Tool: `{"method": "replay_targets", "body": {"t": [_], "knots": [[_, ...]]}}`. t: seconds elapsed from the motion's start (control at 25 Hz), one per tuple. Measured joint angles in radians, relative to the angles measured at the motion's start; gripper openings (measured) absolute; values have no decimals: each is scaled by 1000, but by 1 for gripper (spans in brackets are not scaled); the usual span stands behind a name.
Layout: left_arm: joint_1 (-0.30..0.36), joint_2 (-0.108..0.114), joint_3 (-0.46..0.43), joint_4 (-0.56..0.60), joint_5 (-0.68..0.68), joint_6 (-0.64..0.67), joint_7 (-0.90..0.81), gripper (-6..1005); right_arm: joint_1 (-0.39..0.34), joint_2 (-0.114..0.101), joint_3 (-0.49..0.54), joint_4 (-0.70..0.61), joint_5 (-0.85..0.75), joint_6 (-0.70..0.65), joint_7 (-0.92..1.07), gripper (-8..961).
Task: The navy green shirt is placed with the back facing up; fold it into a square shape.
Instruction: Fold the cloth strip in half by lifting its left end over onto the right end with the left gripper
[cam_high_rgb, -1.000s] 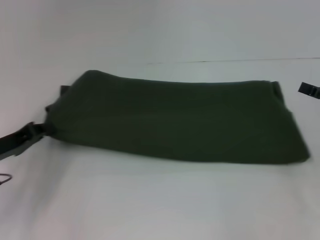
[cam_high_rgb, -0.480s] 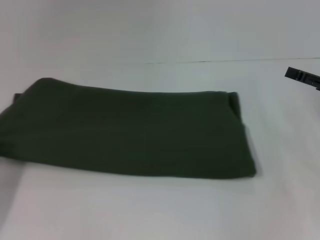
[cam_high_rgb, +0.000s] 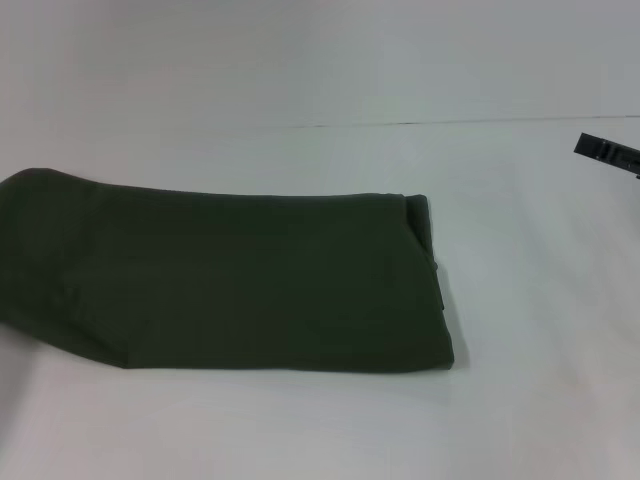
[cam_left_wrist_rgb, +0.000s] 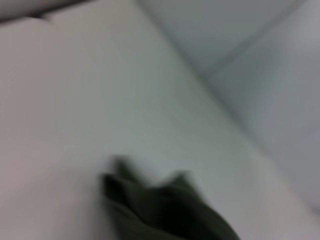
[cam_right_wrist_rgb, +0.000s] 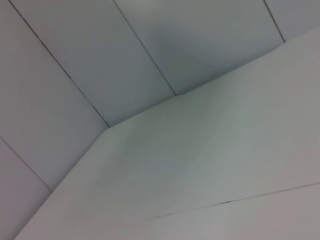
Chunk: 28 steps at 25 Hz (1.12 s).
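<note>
The navy green shirt (cam_high_rgb: 230, 280) lies on the white table as a long, flat, dark olive band, plain side up. Its folded right end sits near the middle of the head view and its left end runs off that view's left edge. A bunched, raised end of the shirt (cam_left_wrist_rgb: 165, 210) shows close up in the left wrist view. My left gripper does not show in any view. Only a dark piece of my right gripper (cam_high_rgb: 606, 152) shows at the far right edge, above the table and well apart from the shirt.
The white table (cam_high_rgb: 520, 400) spreads in front of and to the right of the shirt. A thin seam (cam_high_rgb: 450, 123) crosses its far part. The right wrist view shows only the table edge (cam_right_wrist_rgb: 150, 120) and pale wall panels.
The shirt has slid steadily to the left across the table, its left end leaving the head view. The left gripper, at that end one second ago, is out of view. The right gripper shifted slightly.
</note>
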Motion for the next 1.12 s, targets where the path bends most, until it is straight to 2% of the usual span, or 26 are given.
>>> {"method": "replay_targets", "body": {"t": [0.12,0.2,0.32,0.48,0.56,0.76,0.88,0.92,1.0,1.12], "knots": [[-43,-22,1,-7,-75,146,48,103,-12,1,0,0,-1,-3,-6,915],[-97,-54,5,-18,-120,247,90,109,-23,2,0,0,-1,-6,-15,915],[-187,-94,37,-51,-140,326,136,117,-40,3,0,0,-1,-15,-29,915],[-315,-97,126,-248,-200,334,241,129,-64,-4,4,-4,-1,-39,-43,914],[-366,-98,142,-335,-216,319,300,134,-72,-9,8,-9,-1,-55,-49,914],[-542,-103,130,-716,-245,148,561,148,-82,-30,4,-12,0,-76,-67,914],[-607,-103,36,-934,-262,-24,757,157,-80,-38,1,-14,-1,-76,-86,914],[-617,-103,-40,-1021,-263,-95,854,159,-79,-39,1,-14,-2,-76,-94,914],[-609,-103,-186,-1162,-256,-216,1039,165,-76,-40,-4,-14,-4,-72,-109,914],[-568,-103,-313,-1285,-208,-285,1224,173,-73,-40,-36,-14,-7,-55,-124,914]]}}
